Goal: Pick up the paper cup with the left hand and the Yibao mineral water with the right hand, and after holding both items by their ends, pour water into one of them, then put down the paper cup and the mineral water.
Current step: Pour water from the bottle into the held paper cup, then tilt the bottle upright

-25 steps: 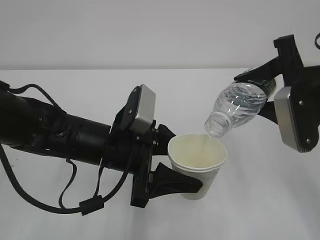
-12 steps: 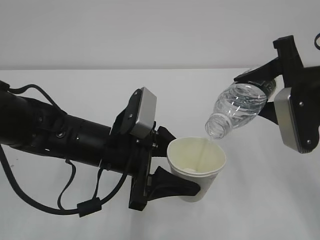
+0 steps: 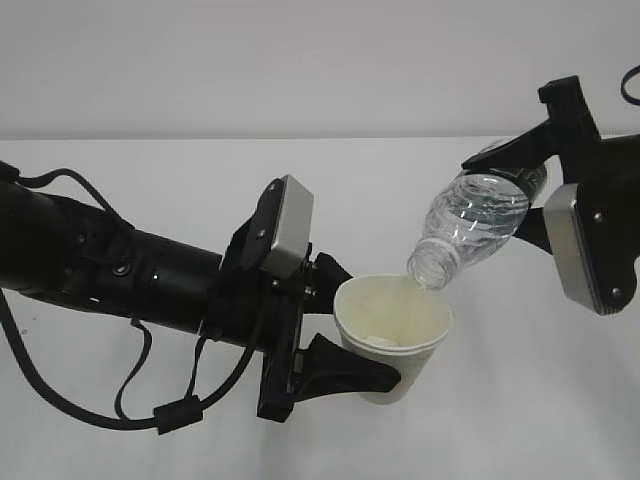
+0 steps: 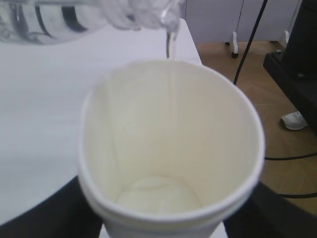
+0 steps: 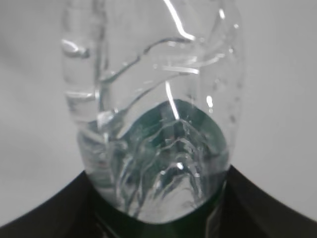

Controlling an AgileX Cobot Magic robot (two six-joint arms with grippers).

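The left end effector (image 3: 345,325) grips the paper cup (image 3: 393,335) between its two curved fingers, holding it upright just above the white desk (image 3: 150,190). The right end effector (image 3: 530,195) clamps the base end of the Yibao mineral water (image 3: 468,225), tilted neck-down with its mouth over the cup's far rim; a thin stream seems to fall inside. Open desk surrounds both.

The paper cup (image 3: 393,335) looks matt white, cream inside. The Yibao mineral water (image 3: 468,222) bottle is clear, glossy ribbed plastic. The table (image 3: 120,180) is smooth matt white.
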